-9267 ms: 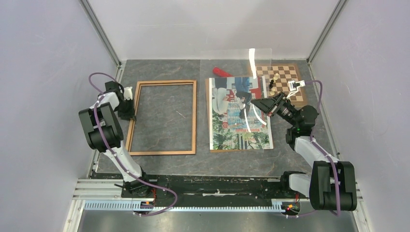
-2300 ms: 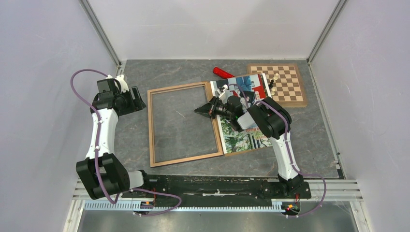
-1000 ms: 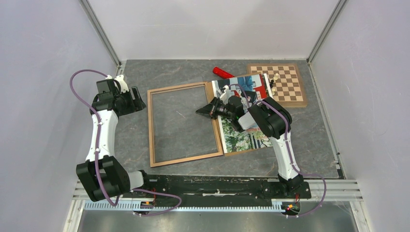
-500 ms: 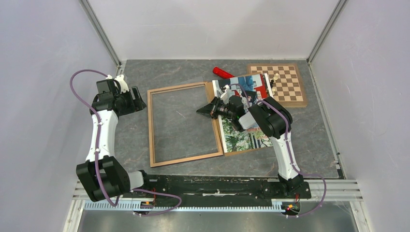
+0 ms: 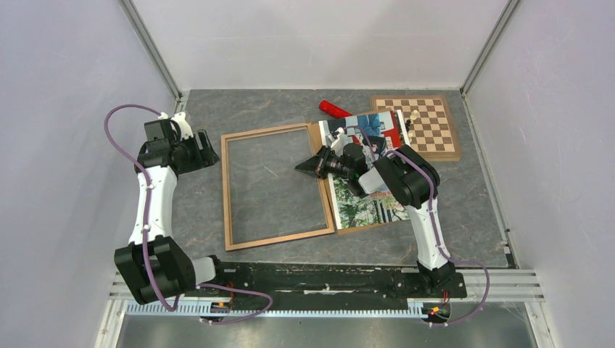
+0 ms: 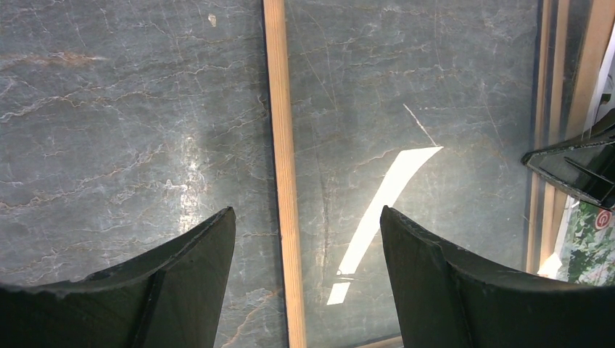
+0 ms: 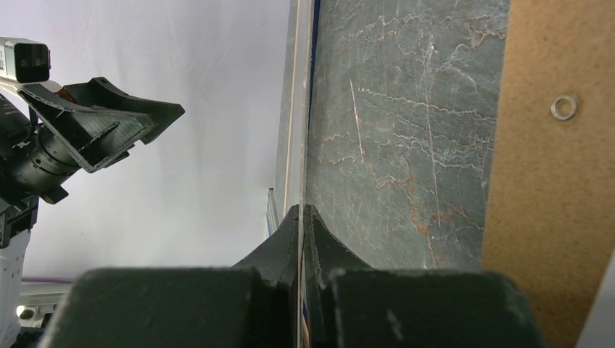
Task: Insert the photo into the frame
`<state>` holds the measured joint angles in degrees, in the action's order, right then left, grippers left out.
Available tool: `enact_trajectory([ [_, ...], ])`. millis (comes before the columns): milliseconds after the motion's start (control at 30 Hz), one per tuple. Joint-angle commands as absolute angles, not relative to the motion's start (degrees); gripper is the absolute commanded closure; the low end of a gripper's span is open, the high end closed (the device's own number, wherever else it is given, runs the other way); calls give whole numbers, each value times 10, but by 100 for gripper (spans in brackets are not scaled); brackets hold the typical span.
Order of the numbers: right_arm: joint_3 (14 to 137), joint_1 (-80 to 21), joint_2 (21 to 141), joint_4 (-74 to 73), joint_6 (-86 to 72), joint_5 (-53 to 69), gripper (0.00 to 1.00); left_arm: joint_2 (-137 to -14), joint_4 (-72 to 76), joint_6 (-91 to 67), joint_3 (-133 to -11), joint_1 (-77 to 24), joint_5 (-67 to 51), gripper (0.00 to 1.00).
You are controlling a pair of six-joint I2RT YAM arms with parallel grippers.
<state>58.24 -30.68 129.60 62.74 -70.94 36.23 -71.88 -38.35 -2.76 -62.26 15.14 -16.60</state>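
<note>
Wood frame (image 5: 226,192): left tool (image 6: 306,212) apart over rail; right tool (image 7: 301,209) clamped on clear sheet (image 7: 299,87) edge.

Left arm (image 5: 151,201) runs up the left side, left gripper (image 5: 211,153) at centre-left, jaws spread wide, pointing right. Right arm (image 5: 429,221) doubles back from lower right; right gripper (image 5: 299,167) mid-picture, jaws pressed together, pointing left.
</note>
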Motion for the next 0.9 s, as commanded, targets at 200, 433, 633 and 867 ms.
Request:
enact_trajectory([
  [200,571,-303,1263,643,-694,370,100,-699,-361,-17,-619,154,-172,21],
  [433,568,-303,1260,643,-692,368,100,-697,-361,-17,-618,154,-173,21],
  [633,567,-303,1260,646,-693,365,100,-697,-360,-17,-617,154,-173,21],
  [867,567,-305,1265,648,-705,363,100,-699,-359,-18,-618,154,-173,21],
])
